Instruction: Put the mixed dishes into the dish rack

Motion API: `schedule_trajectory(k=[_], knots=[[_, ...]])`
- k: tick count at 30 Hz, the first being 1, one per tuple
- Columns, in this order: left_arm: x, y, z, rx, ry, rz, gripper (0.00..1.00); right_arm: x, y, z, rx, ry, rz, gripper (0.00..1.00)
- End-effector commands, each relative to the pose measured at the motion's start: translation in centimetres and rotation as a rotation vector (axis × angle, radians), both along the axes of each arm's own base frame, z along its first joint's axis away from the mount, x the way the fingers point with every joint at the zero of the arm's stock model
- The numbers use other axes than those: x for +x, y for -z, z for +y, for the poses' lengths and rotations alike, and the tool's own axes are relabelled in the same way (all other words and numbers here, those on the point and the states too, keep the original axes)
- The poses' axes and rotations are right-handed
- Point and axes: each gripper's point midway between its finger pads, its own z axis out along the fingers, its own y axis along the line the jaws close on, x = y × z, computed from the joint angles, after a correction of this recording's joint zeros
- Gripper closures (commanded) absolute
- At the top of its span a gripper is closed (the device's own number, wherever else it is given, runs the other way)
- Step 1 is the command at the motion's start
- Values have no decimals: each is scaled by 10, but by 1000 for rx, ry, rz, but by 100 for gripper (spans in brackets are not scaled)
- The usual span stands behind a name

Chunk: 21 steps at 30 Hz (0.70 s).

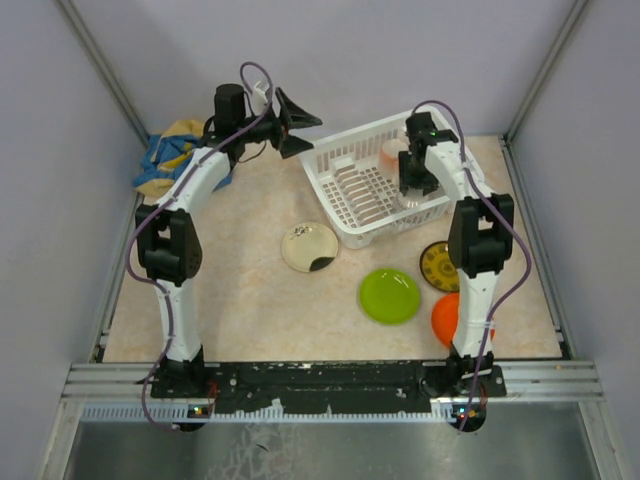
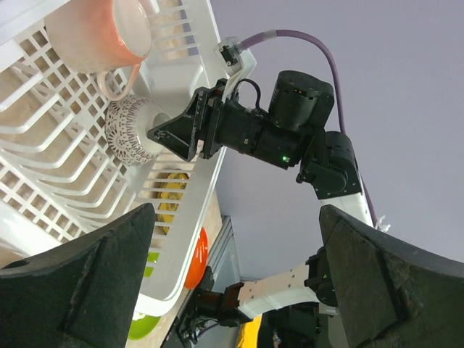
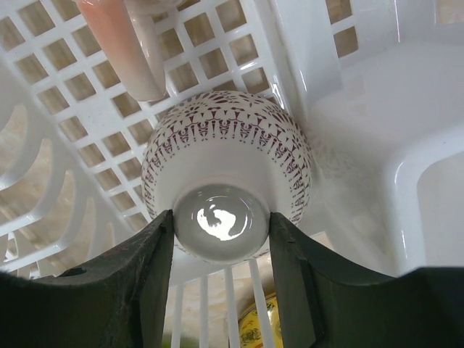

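My right gripper (image 3: 221, 225) is shut on the foot of the small white patterned bowl (image 3: 225, 145), which it holds upside down inside the white dish rack (image 3: 304, 51) near its right end (image 1: 415, 188). The pink cup (image 3: 123, 43) lies in the rack just beyond the bowl (image 1: 391, 152). My left gripper (image 1: 298, 125) is open and empty, raised by the rack's far left corner; its view shows the cup (image 2: 101, 32) and the bowl (image 2: 130, 130). The cream plate with the dark patch (image 1: 309, 246), the lime-green plate (image 1: 389, 295), the brown-yellow plate (image 1: 438, 265) and the orange plate (image 1: 446, 318) lie on the table.
The blue and yellow cloth (image 1: 168, 155) is bunched at the far left corner. The right arm's forearm hangs over the brown-yellow and orange plates. The rack's plate-slot ribs (image 1: 360, 195) hold nothing. Grey walls close in the table on three sides.
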Motion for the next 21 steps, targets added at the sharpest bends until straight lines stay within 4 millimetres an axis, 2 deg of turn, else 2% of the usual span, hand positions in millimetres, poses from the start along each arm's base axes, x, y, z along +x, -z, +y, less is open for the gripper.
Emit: schedule_trajectory(k=[1,4,10,14,16,18,21], knots=[[-9,-42,8,8,7,-131,0,13,-13,-7,-54,4,-71,70],[-11,-48,12,19,-2,-161,0,14,-16,-7,-49,6,-80,64],[-15,-53,18,24,-9,-208,0,14,-24,-5,-33,9,-97,41],[-19,-54,22,23,-15,-218,0,13,-27,-4,-25,11,-106,33],[-21,-54,25,22,-17,-221,1,13,-32,-3,-16,14,-116,32],[-23,-50,32,40,-37,-221,3,14,-44,-1,-3,19,-147,32],[-29,-36,57,120,-110,-204,6,14,-75,1,26,22,-217,32]])
